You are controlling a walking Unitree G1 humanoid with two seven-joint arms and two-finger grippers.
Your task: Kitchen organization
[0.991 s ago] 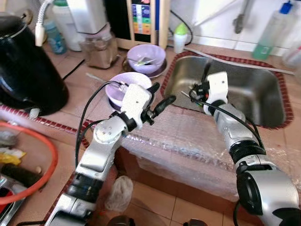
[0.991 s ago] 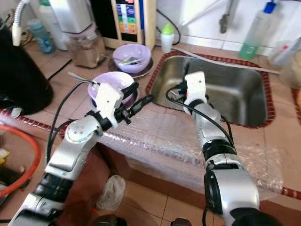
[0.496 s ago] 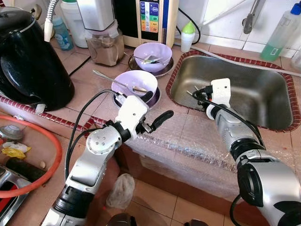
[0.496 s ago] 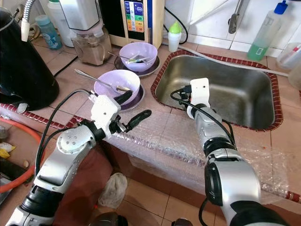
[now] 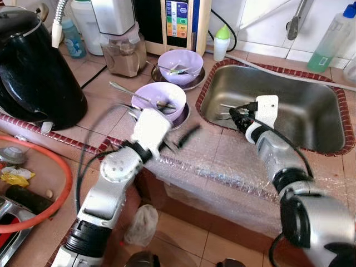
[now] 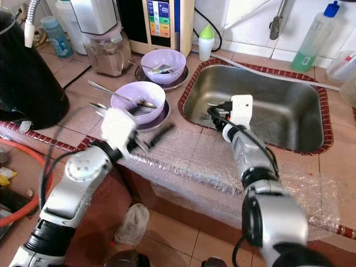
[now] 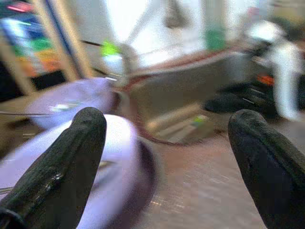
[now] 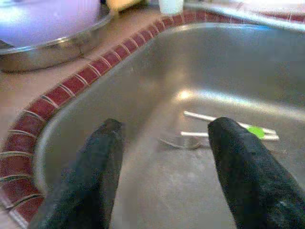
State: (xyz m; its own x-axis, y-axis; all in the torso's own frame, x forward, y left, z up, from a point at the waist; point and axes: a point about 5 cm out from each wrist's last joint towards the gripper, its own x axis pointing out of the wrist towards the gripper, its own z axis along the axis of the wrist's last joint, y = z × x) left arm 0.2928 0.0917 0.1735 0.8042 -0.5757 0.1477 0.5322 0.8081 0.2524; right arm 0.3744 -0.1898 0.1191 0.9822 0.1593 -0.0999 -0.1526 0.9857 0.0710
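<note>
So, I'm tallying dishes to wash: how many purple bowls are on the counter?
2. One purple bowl sits on the counter just beyond the left gripper, with a spoon in it. The other is farther back, near the sink's corner.

a big black electric kettle (image 5: 34, 69) stands at the counter's left end. behind it, a blender with a brownish glass jar (image 5: 123, 53). a curved orange hose lies lower left. crumpled clear bubble wrap (image 5: 222, 172) drapes the counter's front edge.
</note>
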